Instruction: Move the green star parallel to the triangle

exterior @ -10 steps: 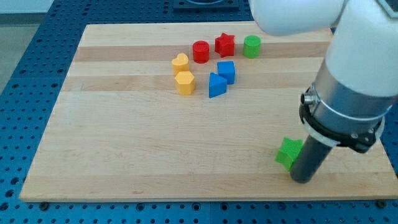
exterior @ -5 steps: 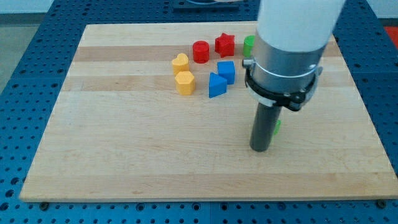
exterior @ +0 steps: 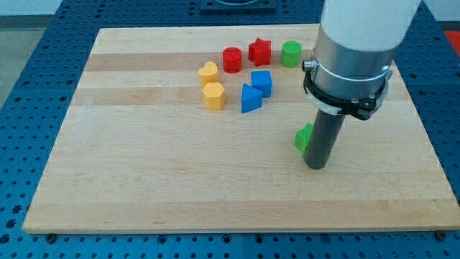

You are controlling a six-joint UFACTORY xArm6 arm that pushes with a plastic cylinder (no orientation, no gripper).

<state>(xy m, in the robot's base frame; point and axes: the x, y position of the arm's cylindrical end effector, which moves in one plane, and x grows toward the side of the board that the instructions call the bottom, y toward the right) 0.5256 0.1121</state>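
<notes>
The green star [exterior: 302, 137] lies on the wooden board [exterior: 144, 165], right of centre, partly hidden behind my rod. My tip [exterior: 315, 165] rests on the board just to the star's right and below it, touching it. The blue triangle [exterior: 249, 98] sits to the upper left of the star, next to a blue cube [exterior: 261, 83].
A red cylinder [exterior: 231, 59], red star [exterior: 259, 52] and green cylinder [exterior: 291, 54] stand in a row near the view's top. A yellow heart [exterior: 208, 72] and yellow hexagon [exterior: 213, 95] sit left of the blue blocks. The arm's white body fills the view's upper right.
The green star has been pushed from the board's lower right up and to the left. My tip went with it, then shifted slightly right in the last half second.
</notes>
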